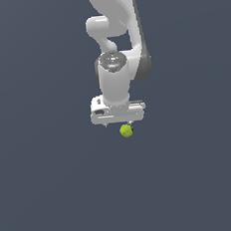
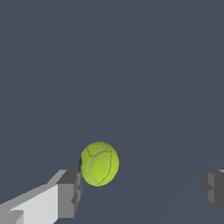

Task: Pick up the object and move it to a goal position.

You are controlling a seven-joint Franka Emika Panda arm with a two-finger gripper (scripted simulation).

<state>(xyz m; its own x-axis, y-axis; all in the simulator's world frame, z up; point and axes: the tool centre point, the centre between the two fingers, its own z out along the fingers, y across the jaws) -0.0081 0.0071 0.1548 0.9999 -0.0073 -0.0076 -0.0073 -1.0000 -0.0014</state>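
The object (image 2: pixel 99 163), a round yellow-green ball with a pale curved seam, sits beside one grey pad of the wide-spread tool (image 2: pixel 142 189).

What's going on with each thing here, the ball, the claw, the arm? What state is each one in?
Tennis ball: whole, between the fingers, against one finger pad, well apart from the other.
Gripper: open, not clamped.
Arm: reaching down over the ball.

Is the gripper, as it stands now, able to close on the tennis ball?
Probably yes. The gripper has its jaws wide open, and the tennis ball sits between them, close against one finger. Nothing else is near it. The ball is off-centre, so closing may push it sideways first.
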